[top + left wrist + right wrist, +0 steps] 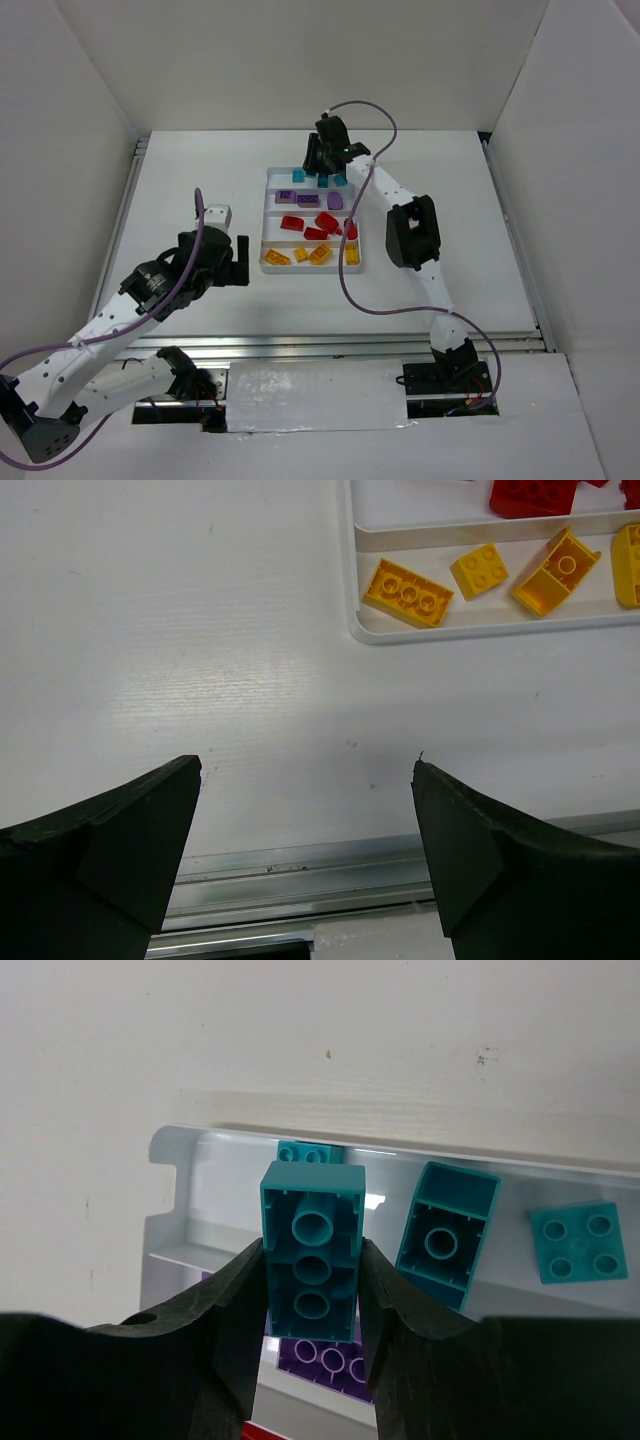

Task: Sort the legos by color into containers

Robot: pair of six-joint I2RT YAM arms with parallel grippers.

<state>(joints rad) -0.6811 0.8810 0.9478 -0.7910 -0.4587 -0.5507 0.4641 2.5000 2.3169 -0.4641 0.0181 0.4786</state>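
Clamped between the black fingers of my right gripper (pixel 310 1260) is a teal brick (pixel 312 1215), its hollow underside turned toward my wrist camera. I hold it over the far row of the white tray (pixel 165 1175); whether it touches the floor there I cannot tell. Two other teal bricks (pixel 447 1235) lie in that same row just to its right, and a third peeks out behind it. Purple bricks (pixel 310 199) sit in the next row, red bricks (pixel 320 225) in the one after, and yellow bricks (pixel 407 592) in the row closest to my bases. My left gripper (pixel 306 768) hangs with its fingers spread wide, nothing between them, over the white table (pixel 200 630), near the tray's yellow corner but apart from it.
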